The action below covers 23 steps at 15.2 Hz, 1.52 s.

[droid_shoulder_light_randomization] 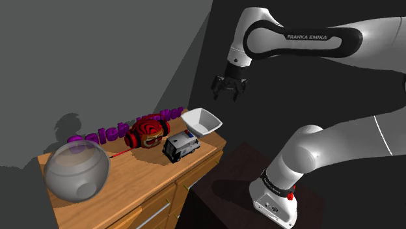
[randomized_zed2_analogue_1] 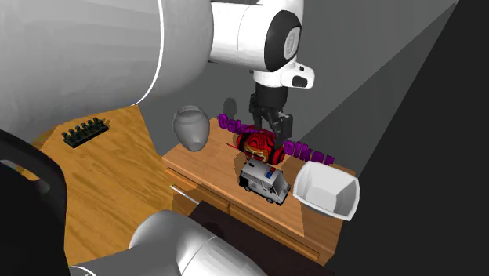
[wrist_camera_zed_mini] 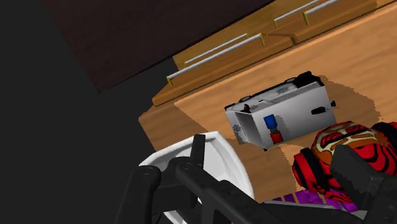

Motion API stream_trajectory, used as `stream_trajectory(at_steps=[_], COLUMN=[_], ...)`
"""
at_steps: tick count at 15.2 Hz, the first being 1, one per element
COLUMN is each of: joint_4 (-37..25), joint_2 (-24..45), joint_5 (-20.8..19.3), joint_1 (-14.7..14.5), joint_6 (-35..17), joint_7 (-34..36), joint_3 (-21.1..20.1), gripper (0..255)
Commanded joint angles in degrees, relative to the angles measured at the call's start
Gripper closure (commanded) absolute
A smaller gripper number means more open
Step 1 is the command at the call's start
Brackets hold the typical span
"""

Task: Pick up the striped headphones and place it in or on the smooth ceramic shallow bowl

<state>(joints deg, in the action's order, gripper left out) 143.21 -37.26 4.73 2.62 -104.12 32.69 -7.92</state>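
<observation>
The claw (droid_shoulder_light_randomization: 229, 91) is seen in the air above the right end of the wooden cabinet (droid_shoulder_light_randomization: 130, 177), as the shoulder view shows it. Its fingers are spread wide apart and nothing is held between them. In the second exterior view the claw (randomized_zed2_analogue_1: 274, 129) hangs over the back edge of the cabinet top, clear of everything below.

The striped headphones (droid_shoulder_light_randomization: 148, 131), red with dark stripes, are placed at the middle of the back edge. Their lower part is covered by a white toy van (droid_shoulder_light_randomization: 181, 145), which stands just beside them toward the front edge; whether the two touch cannot be told. In the wrist view the headphones (wrist_camera_zed_mini: 340, 149) are partly hidden behind one black finger (wrist_camera_zed_mini: 366, 181).

The white shallow bowl (droid_shoulder_light_randomization: 207, 125) is set at the right end of the cabinet top, near the corner, with nothing in it. In the wrist view the bowl (wrist_camera_zed_mini: 219, 159) is cut by the other finger and the hand.

Along the back edge a row of purple letters (droid_shoulder_light_randomization: 107, 133) is found; it is broken by the headphones and cannot be read. A round translucent grey vessel (droid_shoulder_light_randomization: 76, 171) stands at the left end. On a separate wooden surface, a small black rack (randomized_zed2_analogue_1: 85, 132) is plainly seen.
</observation>
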Motion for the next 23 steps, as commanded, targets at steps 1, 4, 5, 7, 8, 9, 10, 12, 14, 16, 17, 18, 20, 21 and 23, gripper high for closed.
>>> stream_trajectory(at_steps=[1, 4, 5, 7, 8, 9, 10, 12, 14, 16, 17, 18, 20, 21, 23], joint_4=[-0.5, -1.7, -2.3, -3.7, -4.6, -5.5, -6.6, -8.9, -11.5, -14.5, -16.1, -17.7, -21.2, -23.0, -26.9], joint_2=[3.5, 9.0, 11.0, 15.1, 17.3, 19.6, 21.9, 26.6, 31.4, 36.3, 38.8, 41.2, 46.0, 48.4, 53.1], joint_5=[1.9, 3.5, 3.8, 4.2, 4.2, 4.0, 3.7, 2.7, 1.2, -0.7, -1.8, -2.9, -5.0, -6.0, -7.8], joint_1=[0.1, 0.8, 1.1, 1.7, 2.1, 2.4, 2.8, 3.4, 4.0, 4.1, 4.1, 4.0, 3.4, 3.0, 2.1], joint_6=[-3.2, -7.9, -9.4, -12.4, -13.8, -15.2, -16.6, -19.1, -21.4, -23.4, -24.2, -25.0, -26.3, -26.8, -27.6], joint_7=[6.0, 13.8, 16.4, 21.6, 24.2, 26.9, 29.6, 35.0, 40.6, 46.2, 49.0, 51.7, 57.0, 59.6, 64.4], joint_3=[-2.9, -6.3, -7.4, -9.5, -10.4, -11.3, -12.2, -13.7, -14.9, -15.5, -15.6, -15.6, -15.2, -14.8, -13.8], gripper=[0, 0, 0, 0, 0, 0, 0, 0, 0, 0, 0, 0, 0, 0, 0])
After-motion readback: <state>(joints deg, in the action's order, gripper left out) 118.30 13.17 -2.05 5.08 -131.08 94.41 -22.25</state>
